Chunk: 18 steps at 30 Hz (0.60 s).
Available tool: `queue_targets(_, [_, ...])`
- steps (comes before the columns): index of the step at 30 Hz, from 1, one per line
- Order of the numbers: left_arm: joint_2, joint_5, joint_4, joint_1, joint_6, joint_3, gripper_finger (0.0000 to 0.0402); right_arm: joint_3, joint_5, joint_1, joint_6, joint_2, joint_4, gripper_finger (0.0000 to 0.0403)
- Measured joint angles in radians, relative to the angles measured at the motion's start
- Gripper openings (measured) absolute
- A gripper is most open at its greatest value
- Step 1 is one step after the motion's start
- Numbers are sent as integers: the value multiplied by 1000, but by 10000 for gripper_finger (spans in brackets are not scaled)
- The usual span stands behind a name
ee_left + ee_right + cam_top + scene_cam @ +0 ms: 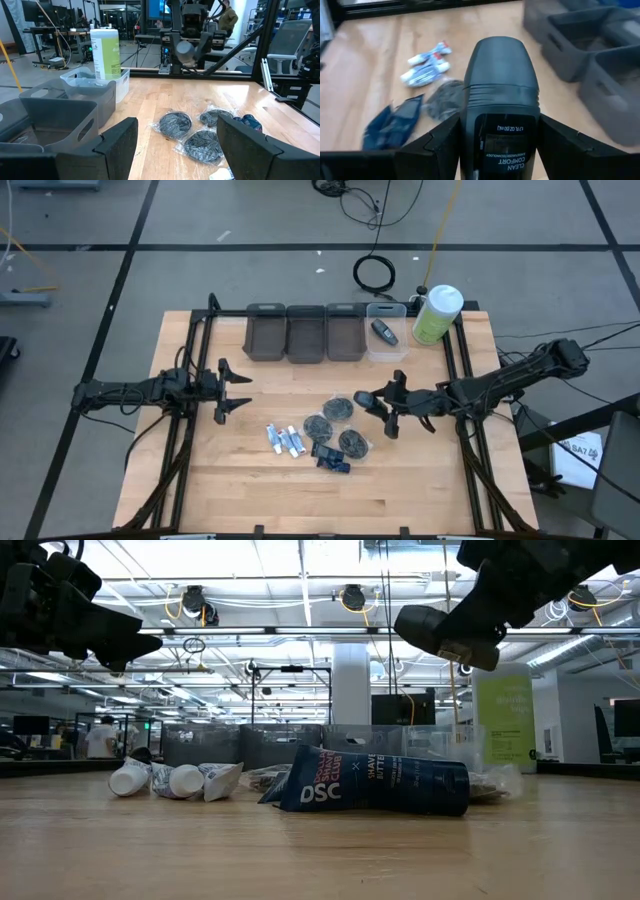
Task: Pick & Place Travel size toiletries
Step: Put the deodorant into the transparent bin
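White-and-blue tubes [285, 440], round dark grey discs [338, 408] in clear wrap and dark blue packets [331, 458] lie flat in the middle of the table. One dark oval piece [384, 332] lies in the clear bin. My right gripper [380, 408] hangs above the discs, shut on another dark oval piece [501, 85]. In the low view it [450, 635] is well above the table. My left gripper [235, 390] hovers open left of the pile, touching nothing; its fingers [117, 142] frame the discs [175, 124]. My right gripper pinches the dark oval piece between its two fingers, one on each side of its labelled lower part [502, 150]. The fingers reach in from the table's right and lie along the piece. Its rounded end [500, 55] juts past the fingertips, and it is lifted clear of the table.
Three grey bins [305, 335] and a clear bin [372, 348] stand in a row along the far edge. A big green bottle with a white cap [437, 315] stands to their right. Bare wood lies along the near edge and left of the tubes.
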Motion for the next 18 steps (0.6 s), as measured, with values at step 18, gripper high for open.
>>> queue_targets(18, [0,0,0,0,0,0,267,0,52,-242,39,0,1,210])
